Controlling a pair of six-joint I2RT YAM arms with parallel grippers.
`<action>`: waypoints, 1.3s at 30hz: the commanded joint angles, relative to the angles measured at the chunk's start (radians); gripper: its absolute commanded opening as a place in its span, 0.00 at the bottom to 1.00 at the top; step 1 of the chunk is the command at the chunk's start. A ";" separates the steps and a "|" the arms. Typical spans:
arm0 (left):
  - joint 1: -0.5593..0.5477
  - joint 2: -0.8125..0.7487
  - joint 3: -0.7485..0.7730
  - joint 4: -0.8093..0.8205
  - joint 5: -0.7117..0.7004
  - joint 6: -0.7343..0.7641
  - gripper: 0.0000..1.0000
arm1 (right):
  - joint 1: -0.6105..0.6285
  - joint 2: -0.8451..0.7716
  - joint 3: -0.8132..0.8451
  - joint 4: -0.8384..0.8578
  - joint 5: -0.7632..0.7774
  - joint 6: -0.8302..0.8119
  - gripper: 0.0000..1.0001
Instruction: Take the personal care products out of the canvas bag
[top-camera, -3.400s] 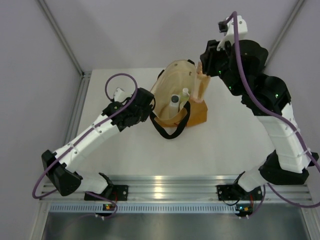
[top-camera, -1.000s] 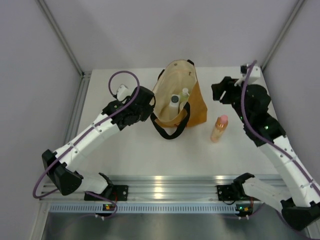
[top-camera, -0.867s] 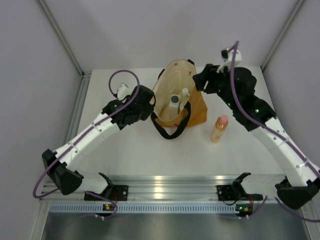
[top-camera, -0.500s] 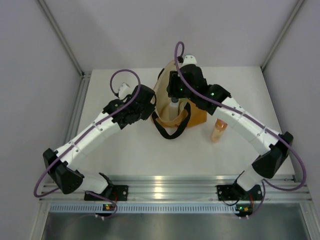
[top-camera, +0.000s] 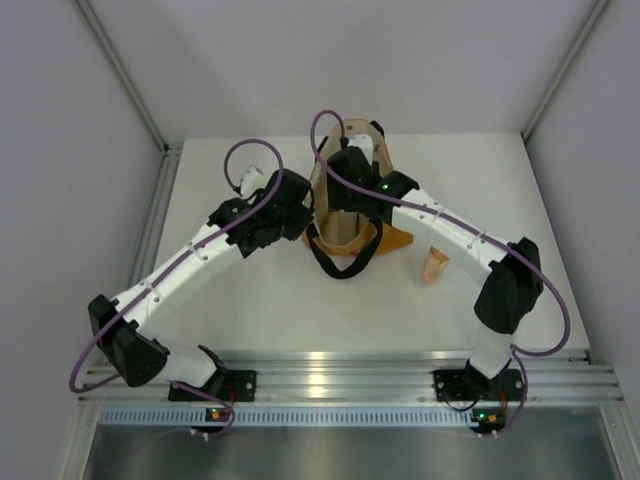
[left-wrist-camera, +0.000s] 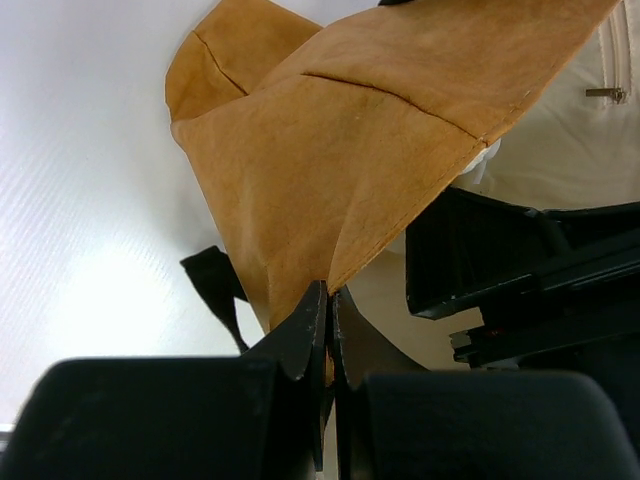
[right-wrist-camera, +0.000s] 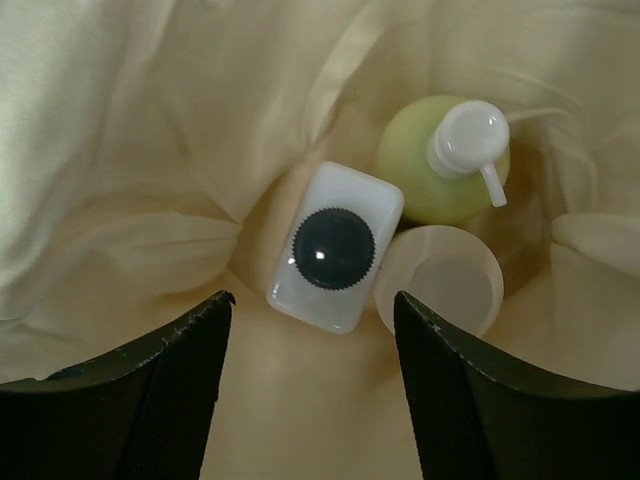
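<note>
The mustard canvas bag (top-camera: 400, 238) stands open at the table's middle back. My left gripper (left-wrist-camera: 329, 292) is shut on the bag's fabric edge (left-wrist-camera: 330, 170), holding its left rim. My right gripper (right-wrist-camera: 312, 305) is open and reaches down into the bag's mouth, its wrist (top-camera: 352, 180) over the opening. Below it, upright on the cream lining (right-wrist-camera: 150, 130), stand a whitish bottle with a black cap (right-wrist-camera: 334, 246), a pale-green pump bottle (right-wrist-camera: 450, 160) and a cream jar (right-wrist-camera: 440, 280). An orange bottle with a pink cap (top-camera: 435, 265) stands on the table right of the bag.
A black loop handle (top-camera: 340, 262) hangs out over the table in front of the bag. The right forearm (top-camera: 450, 235) crosses above the orange bottle. Grey walls close in the table on three sides.
The right arm has swung left from beside the bag to over it and dipped its gripper into the opening, with its fingers now apart. The left gripper has kept its hold.
</note>
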 joint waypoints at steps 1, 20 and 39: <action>0.001 0.008 -0.032 0.011 0.030 0.000 0.00 | 0.007 0.000 -0.018 0.007 0.022 -0.061 0.68; 0.001 0.026 -0.078 0.015 0.038 0.004 0.00 | -0.091 0.107 0.020 0.067 -0.157 -0.216 0.64; 0.001 0.012 -0.092 0.015 0.034 -0.002 0.00 | -0.090 0.133 0.039 0.011 -0.042 0.147 0.68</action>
